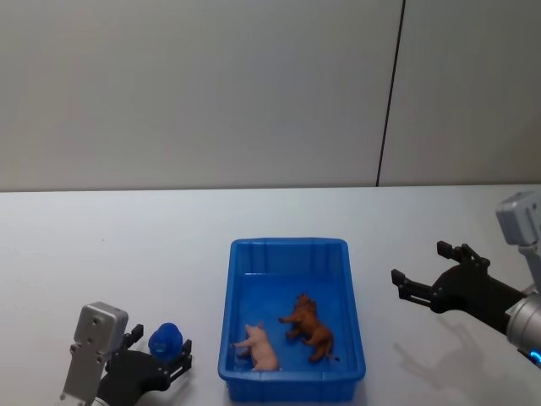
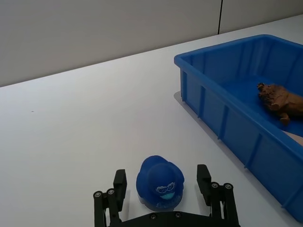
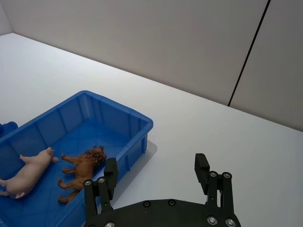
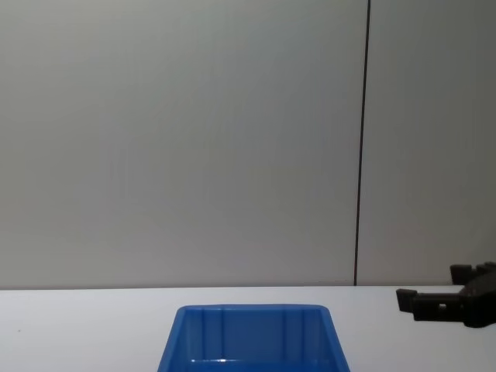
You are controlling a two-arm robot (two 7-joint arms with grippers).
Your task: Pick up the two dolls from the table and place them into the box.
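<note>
Both dolls sat in bright blue ribbed plastic box [image 1: 290, 247] on white table [image 1: 101, 254]: pale pink pig figure [image 1: 258, 347] at near left, reddish-brown dog-like figure [image 1: 310, 328] just beside, right.

Left gripper [image 2: 164, 187] low at near left, jaws wide, straddling small blue duck-like toy [image 2: 160, 182], not clamped.

Right gripper [image 1: 431, 276] hovered right of box, open, empty.

Figures looked light, rigid, smooth; torso best hold, legs thin.

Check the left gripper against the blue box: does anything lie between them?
Only bare white table, seen in the left wrist and head views. The left gripper is open around a small blue toy, which lies left of the box, apart from it.
</note>
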